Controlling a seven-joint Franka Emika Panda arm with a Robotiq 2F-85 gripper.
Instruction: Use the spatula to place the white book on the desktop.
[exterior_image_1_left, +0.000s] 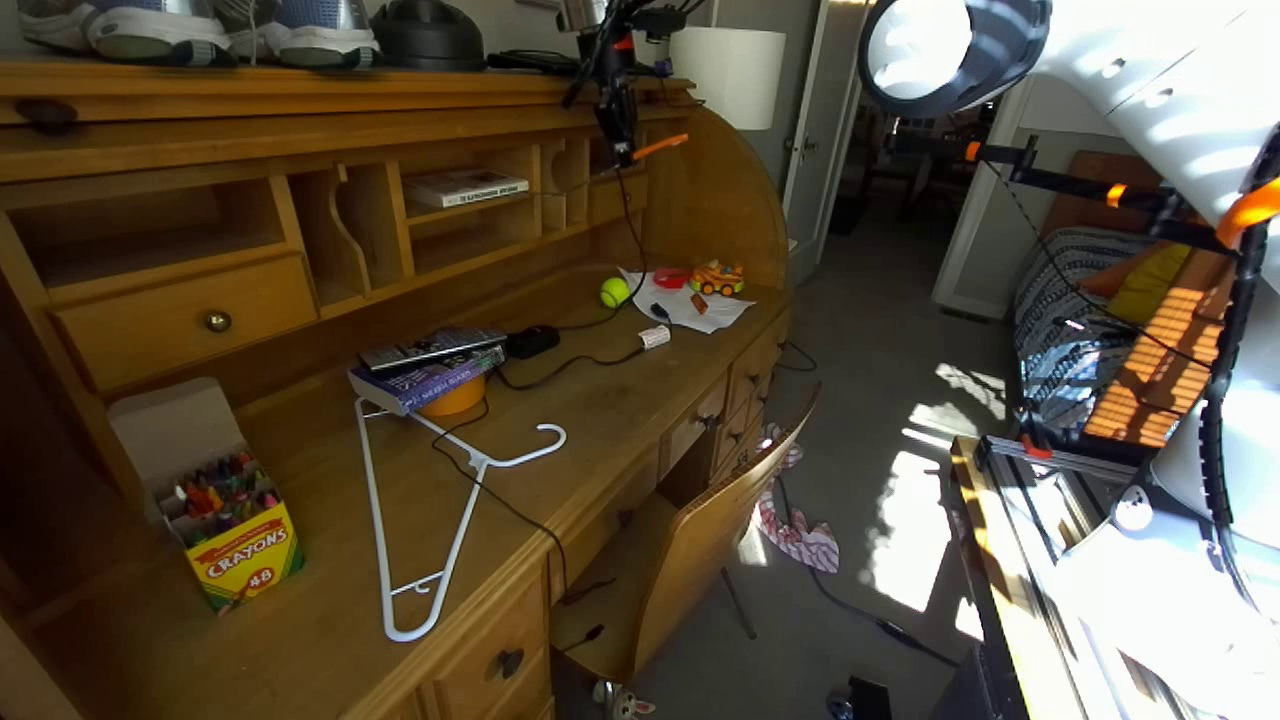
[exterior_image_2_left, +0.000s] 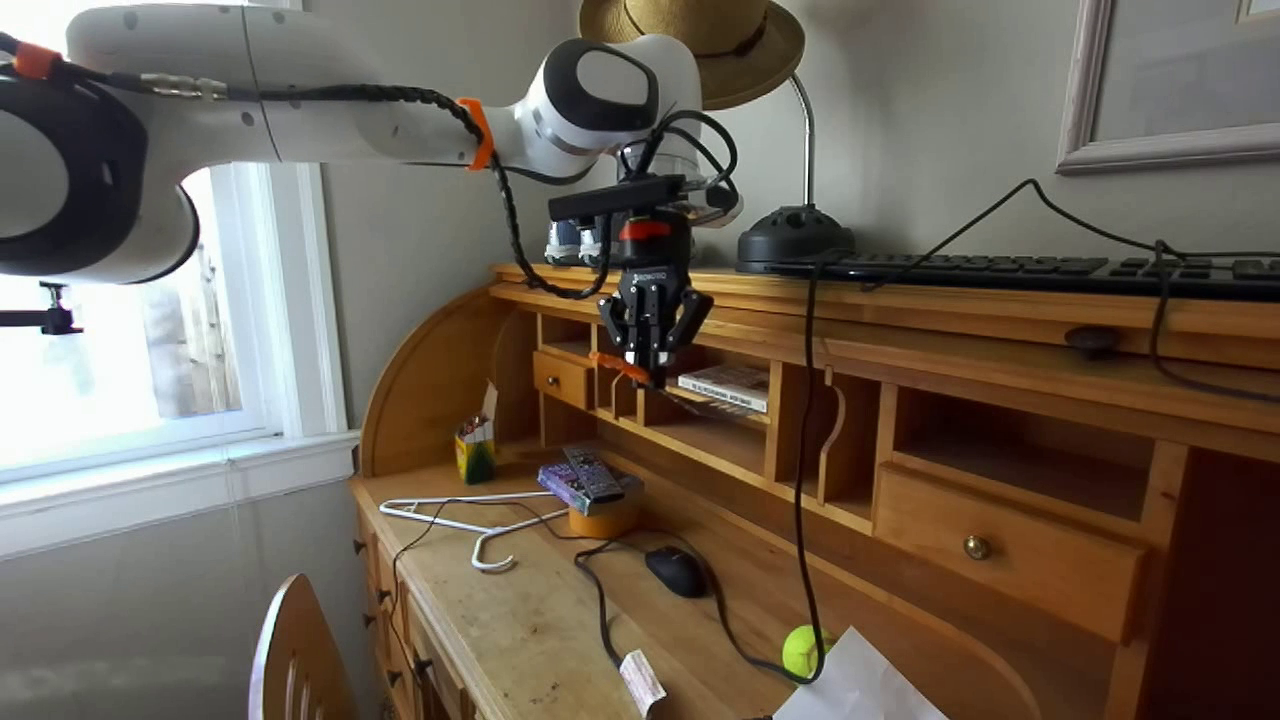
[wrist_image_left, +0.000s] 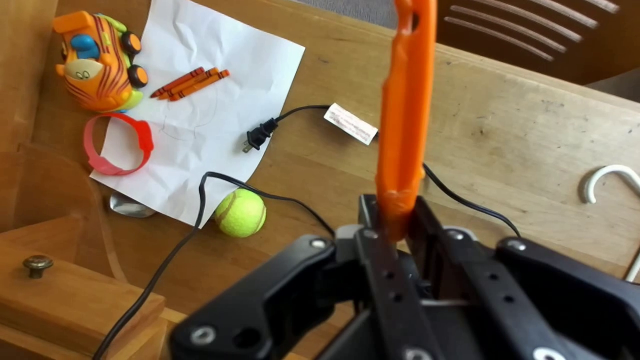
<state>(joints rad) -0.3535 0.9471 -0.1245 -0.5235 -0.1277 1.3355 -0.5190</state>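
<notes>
The white book (exterior_image_1_left: 470, 187) lies flat on an upper cubby shelf; it also shows in an exterior view (exterior_image_2_left: 728, 385). My gripper (exterior_image_1_left: 623, 158) is in front of the cubbies, pointing down, and also shows in an exterior view (exterior_image_2_left: 648, 372). In the wrist view my gripper (wrist_image_left: 392, 215) is shut on the orange handle of the spatula (wrist_image_left: 406, 105). The spatula's orange handle (exterior_image_2_left: 618, 367) points away from the cubbies, and its thin blade reaches toward the book's shelf. Whether the blade touches the book I cannot tell. The desktop (exterior_image_1_left: 600, 400) is below.
On the desktop are a crayon box (exterior_image_1_left: 240, 540), a white hanger (exterior_image_1_left: 470, 470), a purple book (exterior_image_1_left: 430, 380) with a remote on it, a mouse (exterior_image_2_left: 677, 571), a tennis ball (wrist_image_left: 241, 212), paper (wrist_image_left: 220, 65) and a toy car (wrist_image_left: 97, 62). A black cord (exterior_image_2_left: 808, 500) hangs before the cubbies.
</notes>
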